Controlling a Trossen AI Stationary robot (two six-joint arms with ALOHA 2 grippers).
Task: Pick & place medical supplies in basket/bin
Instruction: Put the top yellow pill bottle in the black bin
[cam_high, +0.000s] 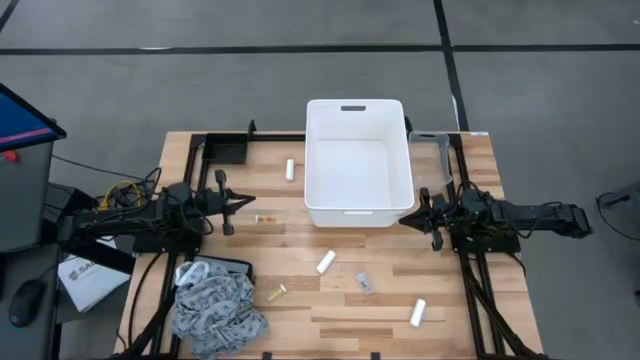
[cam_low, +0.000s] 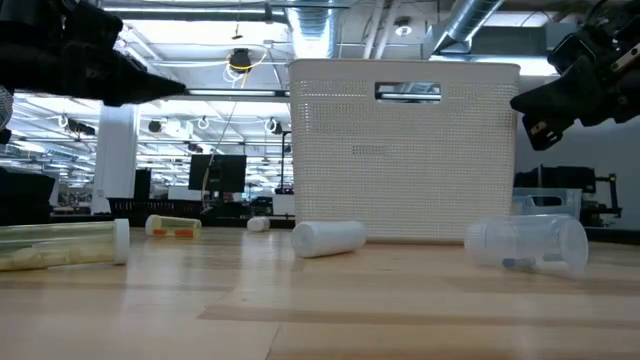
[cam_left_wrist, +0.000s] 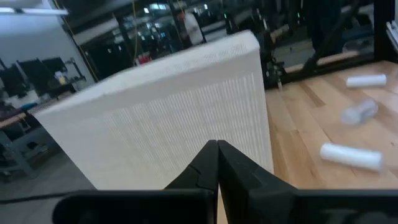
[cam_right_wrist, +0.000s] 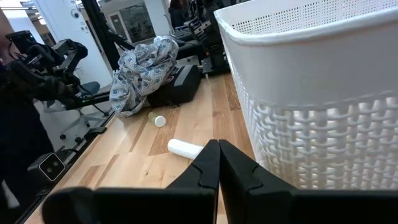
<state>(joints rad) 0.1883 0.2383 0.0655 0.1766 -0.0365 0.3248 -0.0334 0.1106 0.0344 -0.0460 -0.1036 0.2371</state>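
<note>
White tub (cam_high: 357, 162) at table's far edge (empty), grippers flanking, a white roll and a vial between the left one and the tub.

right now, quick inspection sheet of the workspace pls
Surface: wooden table, mostly bare.
Job's things: white tub empty; clear bin beside it; three gauze rolls and three vials loose on the table; grey cloth bandage heaped at the near left corner.
Clutter: black pouch under the bandage.
Grippers: left gripper shut, empty; right gripper shut, empty, beside the tub.
Cables: yellow wires by the left arm's base.
Surroundings: monitor off the table's left.
</note>
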